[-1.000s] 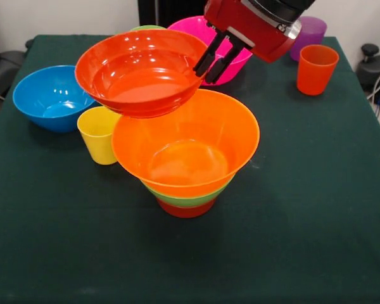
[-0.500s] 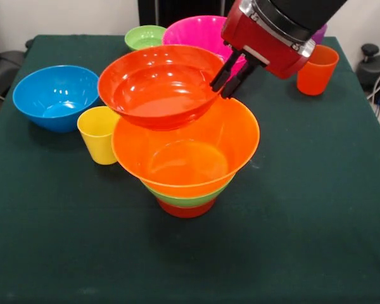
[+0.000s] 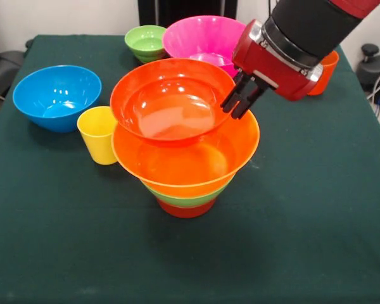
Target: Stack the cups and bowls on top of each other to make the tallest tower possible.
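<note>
At the centre of the frame stands the tower (image 3: 187, 190): a small red-orange bowl (image 3: 186, 209) at the base, a medium green bowl (image 3: 185, 199) on it, and a large yellow-orange bowl (image 3: 234, 149) on top. The gripper (image 3: 236, 106), entering from the upper right, pinches the rim of a shallow orange bowl (image 3: 171, 101) just over the stack's mouth, not yet released. Left to stack: blue bowl (image 3: 56, 96), yellow cup (image 3: 98, 134), small green bowl (image 3: 145, 42), large pink bowl (image 3: 202, 37), orange cup (image 3: 323, 73). No readable writing or labels.
</note>
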